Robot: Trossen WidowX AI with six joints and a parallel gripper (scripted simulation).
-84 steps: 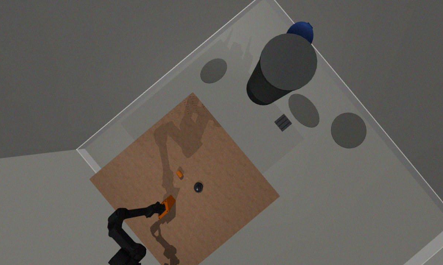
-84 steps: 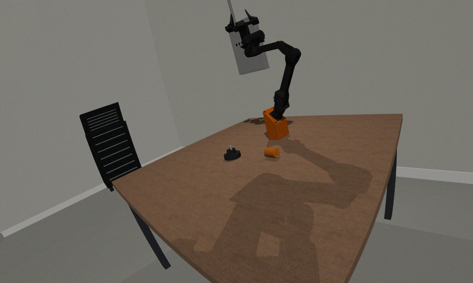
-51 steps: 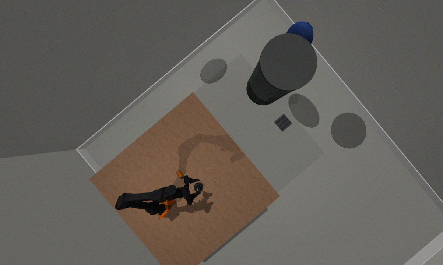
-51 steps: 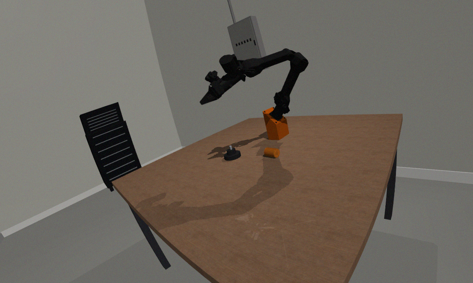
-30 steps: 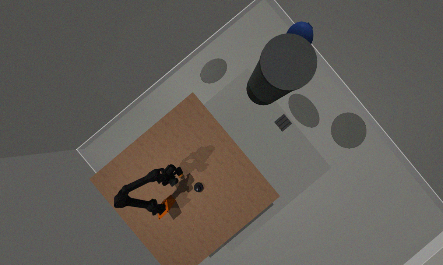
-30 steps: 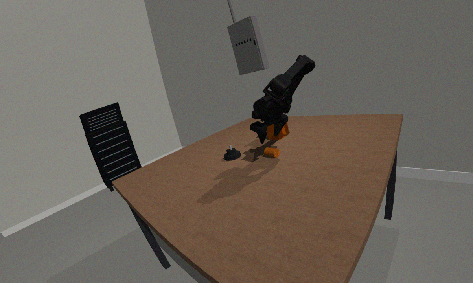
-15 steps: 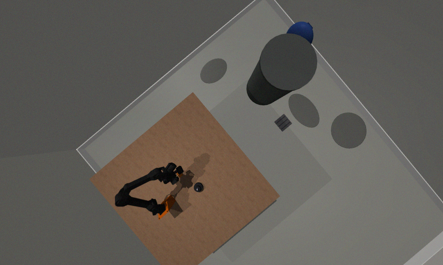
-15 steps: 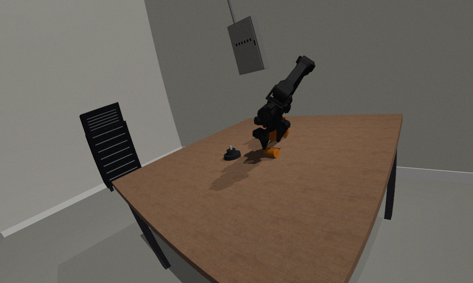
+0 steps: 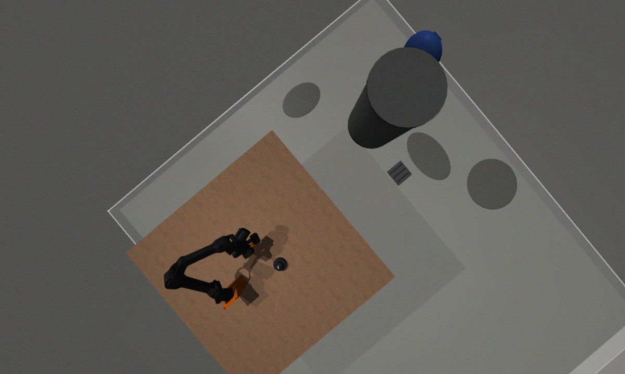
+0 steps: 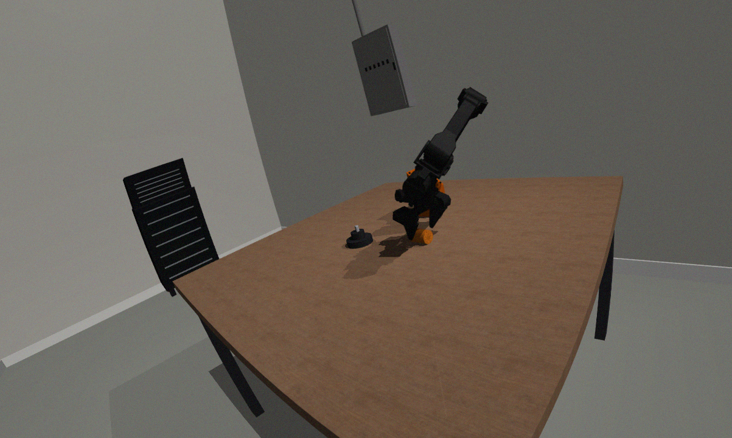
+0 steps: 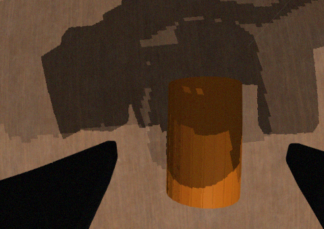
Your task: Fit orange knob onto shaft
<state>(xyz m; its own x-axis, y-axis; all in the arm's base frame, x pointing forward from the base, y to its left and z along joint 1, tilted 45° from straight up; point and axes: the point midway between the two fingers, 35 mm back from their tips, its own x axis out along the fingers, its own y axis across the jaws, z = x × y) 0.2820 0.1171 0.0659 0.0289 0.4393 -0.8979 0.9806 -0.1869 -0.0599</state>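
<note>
Between your spread fingers [image 9: 254, 245] [image 10: 422, 233], knob [image 9: 253, 245] [image 10: 425, 236] [image 11: 204, 155] is lying sideways, ungripped; you're lining up grasp, next needing slight lowering, then closing.

From here I can see a flat, four-cornered worktop of brown wood-grained board [image 9: 314, 288] [image 10: 357, 326] [image 11: 135, 195], standing on dark, straight legs [image 10: 605, 294]. Lying on its side on the wood is an orange cylindrical knob [image 10: 423, 236] [image 11: 204, 155], its ribbed side visible up close. Near it, apart from it, a round, stepped black pedestal [image 9: 281, 264] [image 10: 359, 239] sits upright with a short silver shaft [image 10: 356, 229] rising from its middle. Over toward one edge, the angular orange base of the arm [image 9: 228, 303] rests on the same surface.
</note>
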